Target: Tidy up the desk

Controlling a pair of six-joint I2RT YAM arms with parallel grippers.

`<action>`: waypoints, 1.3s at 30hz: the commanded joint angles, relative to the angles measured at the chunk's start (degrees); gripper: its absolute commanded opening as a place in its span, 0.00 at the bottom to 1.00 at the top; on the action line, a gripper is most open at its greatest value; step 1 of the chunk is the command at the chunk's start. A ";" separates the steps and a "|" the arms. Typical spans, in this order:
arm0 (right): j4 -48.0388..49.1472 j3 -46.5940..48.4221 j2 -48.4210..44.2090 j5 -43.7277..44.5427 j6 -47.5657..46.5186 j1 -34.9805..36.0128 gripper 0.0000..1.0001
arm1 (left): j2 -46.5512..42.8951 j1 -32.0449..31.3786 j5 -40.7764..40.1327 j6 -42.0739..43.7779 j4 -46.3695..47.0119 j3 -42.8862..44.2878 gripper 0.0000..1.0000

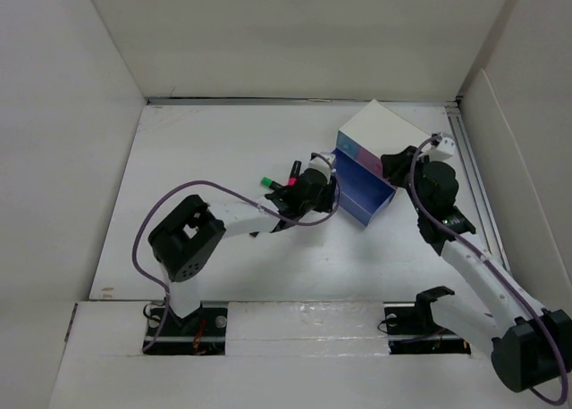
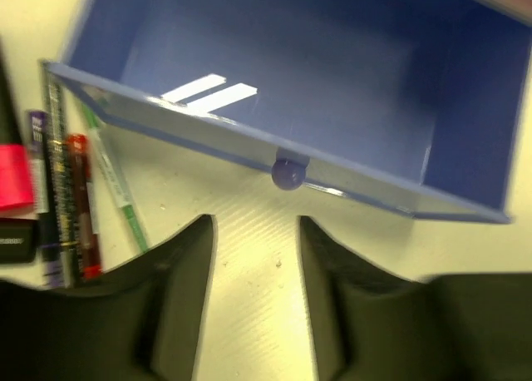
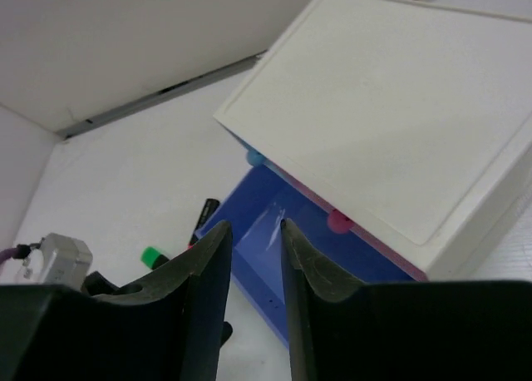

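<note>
Drawer (image 2: 274, 73) open; left hand (image 2: 256, 227) near knob (image 2: 288, 174).

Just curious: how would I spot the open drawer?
Find the white box far right on the desk. The open drawer juts from its front, dark blue; its neighbours, one with a pale-blue knob, one with a pink knob, are shut.

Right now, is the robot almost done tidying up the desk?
Not yet, it looks only started. Done: the blue drawer of the white box is pulled out, and it looks empty. In hand: nothing; the left gripper and right gripper are both open. Left: the pens lie on the desk beside the drawer, probably to go in before it is shut.
</note>
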 commanded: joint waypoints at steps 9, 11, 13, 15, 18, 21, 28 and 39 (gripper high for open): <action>2.63 -4.97 -11.27 -3.05 0.07 10.27 0.00 | -13.54 0.00 -13.26 -2.80 -5.38 -5.77 0.01; 5.16 -6.63 -11.53 -2.69 0.16 11.40 0.00 | -13.01 0.00 -13.88 -4.55 -4.95 -7.78 0.01; 5.97 -7.00 -10.40 -3.48 0.78 11.94 0.01 | -12.75 0.00 -13.88 -5.08 -3.98 -8.58 0.08; 5.09 -6.03 -9.61 -4.53 -0.18 11.94 0.05 | -11.88 0.00 -14.05 -4.91 -4.24 -7.97 0.16; 4.74 -5.15 -7.76 -4.45 -0.72 13.17 0.14 | -8.54 0.00 -14.49 -4.38 -6.08 -4.64 0.20; 4.74 -4.53 -6.79 -4.36 -1.15 13.87 0.28 | -5.02 0.00 -15.02 -3.94 -7.40 -1.56 0.17; 4.65 -4.44 -6.52 -3.48 -1.60 14.40 0.34 | 0.69 0.00 -18.71 -4.91 -9.42 2.57 0.18; 4.83 -4.36 -6.18 -3.22 -1.60 14.92 0.35 | 5.09 1.14 -17.05 -4.73 -9.34 4.77 0.23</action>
